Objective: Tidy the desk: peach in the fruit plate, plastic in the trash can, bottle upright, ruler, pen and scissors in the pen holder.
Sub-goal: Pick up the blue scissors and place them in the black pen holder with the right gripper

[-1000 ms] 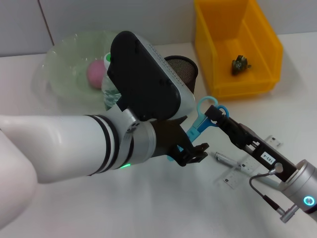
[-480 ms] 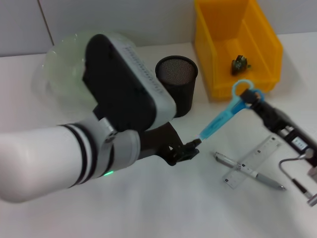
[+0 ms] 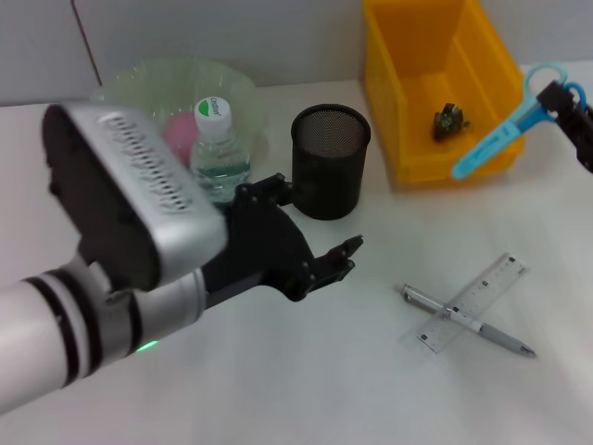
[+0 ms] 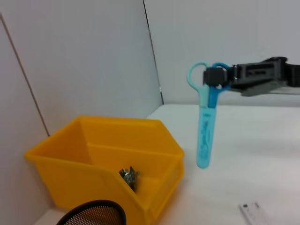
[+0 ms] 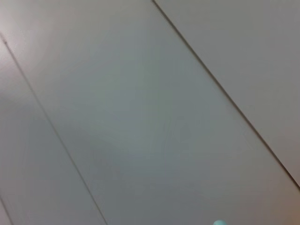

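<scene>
Head view: scissors [image 3: 500,141] clenched by handles in right gripper [image 3: 563,96], blades slanting down toward yellow bin [image 3: 443,88].

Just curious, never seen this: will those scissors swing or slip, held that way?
Probably they swing a bit: the right end effector pinches only the scissors' handle, blades dangling. The plastic looks smooth, so slipping seems possible. They look light.

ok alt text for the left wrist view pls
The right gripper holds blue scissors by the handles, blades hanging down above the white desk. Beside them sits a yellow bin with a small dark scrap inside, and the black mesh pen holder's rim.
</scene>
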`<move>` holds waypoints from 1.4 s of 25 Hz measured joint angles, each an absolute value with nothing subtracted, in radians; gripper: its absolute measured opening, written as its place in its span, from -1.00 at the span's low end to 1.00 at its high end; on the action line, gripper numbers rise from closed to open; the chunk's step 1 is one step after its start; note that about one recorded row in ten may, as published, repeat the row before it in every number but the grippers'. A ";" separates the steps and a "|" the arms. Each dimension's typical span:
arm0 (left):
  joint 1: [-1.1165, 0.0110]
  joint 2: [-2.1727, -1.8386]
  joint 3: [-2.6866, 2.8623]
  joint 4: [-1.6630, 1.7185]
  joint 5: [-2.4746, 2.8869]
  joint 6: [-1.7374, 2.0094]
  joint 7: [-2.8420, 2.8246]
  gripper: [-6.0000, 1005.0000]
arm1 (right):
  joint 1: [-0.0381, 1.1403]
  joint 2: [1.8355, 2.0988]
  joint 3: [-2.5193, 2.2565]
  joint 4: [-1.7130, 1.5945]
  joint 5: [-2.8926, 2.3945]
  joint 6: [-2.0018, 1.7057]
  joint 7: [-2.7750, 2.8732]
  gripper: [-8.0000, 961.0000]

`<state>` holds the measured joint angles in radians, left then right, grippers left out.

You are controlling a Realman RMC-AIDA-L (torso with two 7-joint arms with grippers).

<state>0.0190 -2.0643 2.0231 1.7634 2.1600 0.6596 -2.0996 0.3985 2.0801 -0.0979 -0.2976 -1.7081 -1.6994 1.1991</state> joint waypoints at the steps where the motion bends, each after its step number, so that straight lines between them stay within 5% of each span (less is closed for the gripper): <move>1: 0.027 -2.065 2.004 1.736 2.072 0.658 -2.016 0.44 | 0.407 2.080 -0.100 -0.314 -1.707 -1.703 1.200 -0.82; 17: -0.048 -2.070 1.799 1.110 1.164 1.036 -0.975 0.43 | 0.620 2.080 -0.333 -0.529 -1.705 -1.574 1.167 -0.82; 35: -0.114 -2.070 1.755 0.924 1.088 1.127 -0.897 0.42 | 0.704 2.078 -0.503 -0.536 -1.701 -1.404 1.117 -0.82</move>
<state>-0.1143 -2.0700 1.7552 0.9237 1.0878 1.1266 -0.8974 0.7044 2.0779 -0.5030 -0.5363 -1.7011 -1.4037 1.1174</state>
